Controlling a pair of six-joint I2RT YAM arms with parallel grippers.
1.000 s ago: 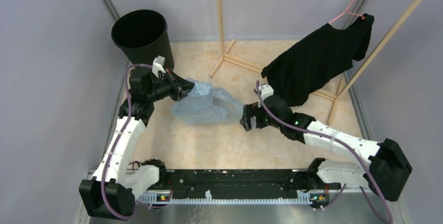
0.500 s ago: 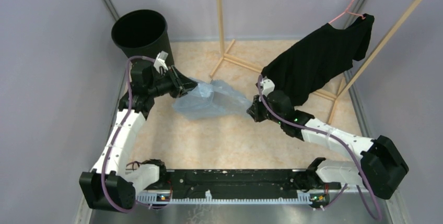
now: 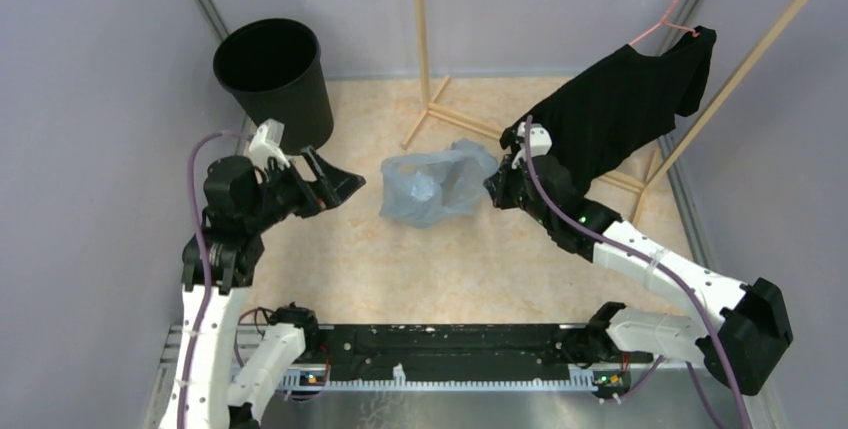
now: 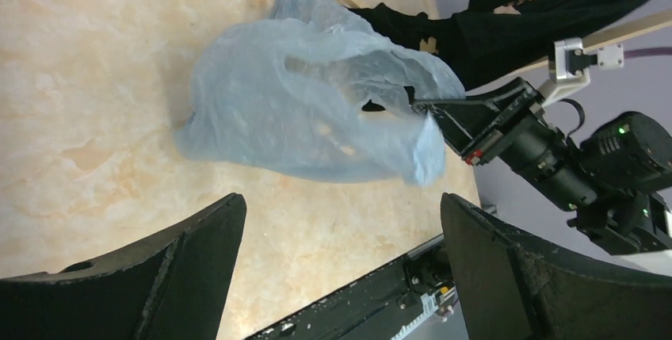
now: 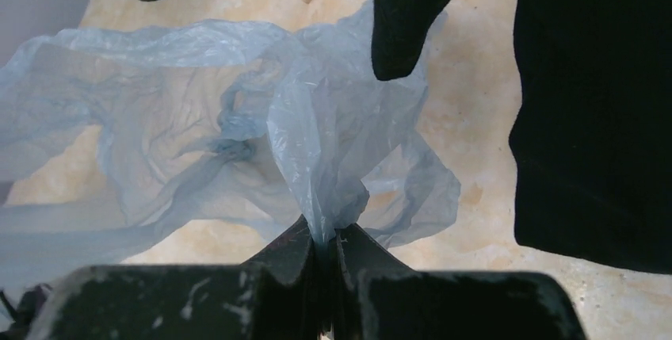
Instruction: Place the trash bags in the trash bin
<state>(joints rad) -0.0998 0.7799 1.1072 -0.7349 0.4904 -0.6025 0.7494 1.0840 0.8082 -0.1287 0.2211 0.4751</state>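
The pale blue trash bag point(image 3: 433, 185) hangs bunched over the middle of the floor, its lower part on or just above the floor. My right gripper point(image 3: 493, 189) is shut on the bag's right end. In the right wrist view the film point(image 5: 238, 118) is pinched between the closed fingers of that gripper point(image 5: 326, 233). My left gripper point(image 3: 338, 173) is open and empty, a short way left of the bag. From its wrist camera the bag point(image 4: 309, 110) lies ahead of the spread left gripper point(image 4: 342, 205). The black trash bin point(image 3: 272, 74) stands upright at the back left, behind the left gripper.
A wooden clothes rack point(image 3: 425, 49) stands at the back. A black T-shirt point(image 3: 615, 114) hangs from it on a pink hanger, right behind my right gripper, and fills the right of the right wrist view as the same T-shirt point(image 5: 594, 102). Grey walls close both sides.
My left gripper opened, let go of the bag and drew back to the left. My right gripper shut on the bag's right end and pulled it up and toward the back, bunching it up.
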